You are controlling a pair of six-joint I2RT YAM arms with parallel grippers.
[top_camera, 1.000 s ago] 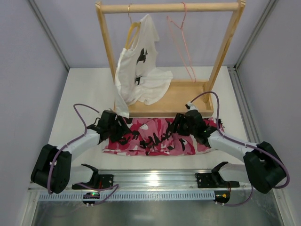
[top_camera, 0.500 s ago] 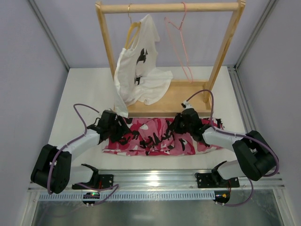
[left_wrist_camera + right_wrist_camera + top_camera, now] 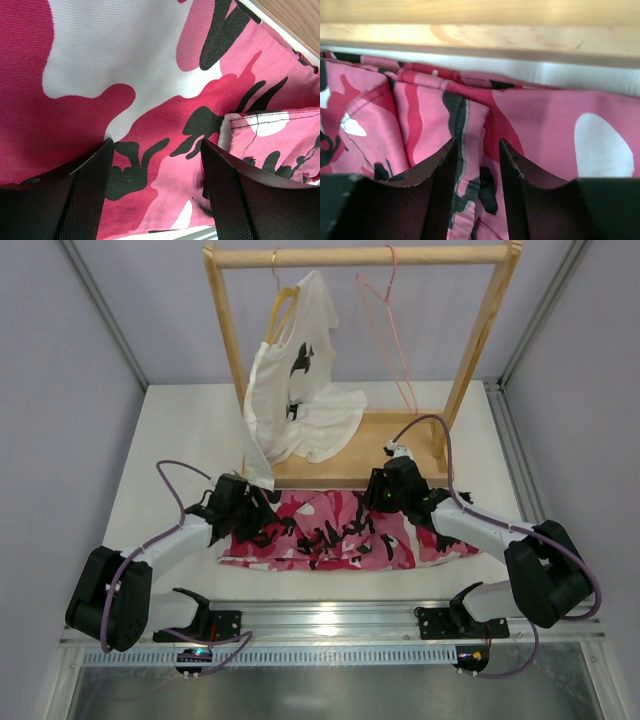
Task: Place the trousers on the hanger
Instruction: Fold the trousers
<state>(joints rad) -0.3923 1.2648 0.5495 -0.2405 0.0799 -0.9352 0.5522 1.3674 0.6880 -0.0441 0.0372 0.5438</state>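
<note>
Camouflage trousers lie spread on the white table, along the front of the wooden rack, as two robot arms work at them from either side. The left gripper sits low over the left part of the garment with its fingers wide apart and only flat cloth between them; it grips nothing. It appears placed to steady the fabric, though whether it actually presses the cloth down cannot be told. The right gripper is at the far edge of the trousers, just beside the rack's base board, its fingers drawn in on either side of a raised fold. Whether they actually pinch that fold cannot be told. The spot suggests an attempt to take hold of an edge so the cloth can be lifted. The pink wire hanger hangs bare from the top bar, well apart from the trousers, next to a white T-shirt drooping onto the base. The task looks barely begun: the garment has yet to leave the table.
</note>
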